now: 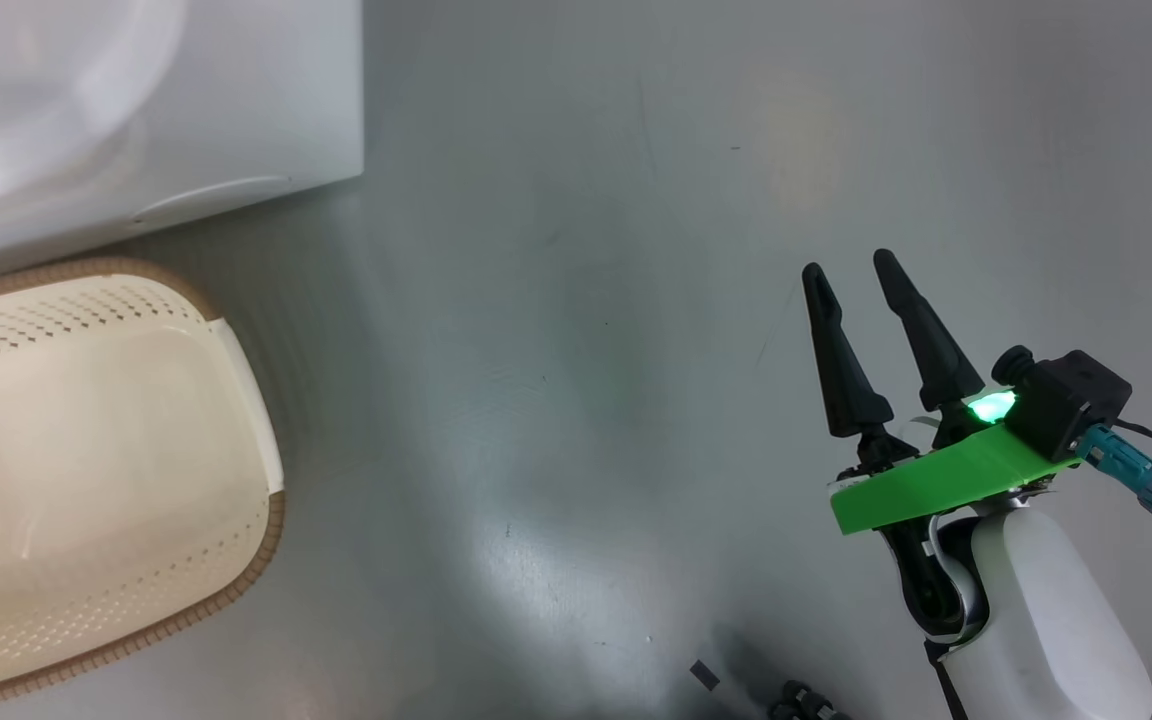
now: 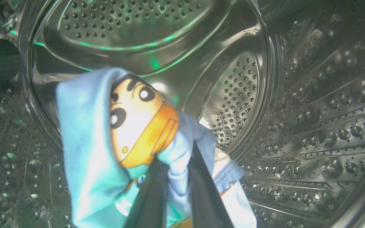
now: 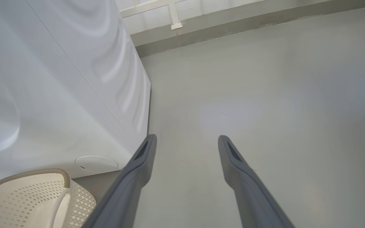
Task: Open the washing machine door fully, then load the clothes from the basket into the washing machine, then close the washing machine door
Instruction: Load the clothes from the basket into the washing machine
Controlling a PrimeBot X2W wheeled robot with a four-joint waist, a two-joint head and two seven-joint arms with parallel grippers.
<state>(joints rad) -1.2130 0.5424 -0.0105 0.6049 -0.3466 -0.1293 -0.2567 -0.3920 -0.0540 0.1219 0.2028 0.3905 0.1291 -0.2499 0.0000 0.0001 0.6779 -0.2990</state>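
In the left wrist view my left gripper (image 2: 177,158) is inside the steel perforated drum (image 2: 312,110) of the washing machine, shut on a light blue garment (image 2: 90,152) printed with an orange-and-brown cartoon face. The garment hangs bunched around the dark fingers. The washing machine (image 1: 136,110) shows as a white box at the head view's upper left, and its white side (image 3: 59,95) fills the left of the right wrist view. The cream basket (image 1: 86,470) stands on the floor below it, with nothing showing inside. My right gripper (image 1: 851,265) hovers open over bare floor, nothing between its fingers. The door is out of view.
Grey floor (image 1: 576,400) spreads between the basket and my right arm. The basket's rim and handle (image 3: 43,196) sit at the right wrist view's lower left, beside the machine's round service cap (image 3: 96,163). A wall base (image 3: 233,22) runs along the far end.
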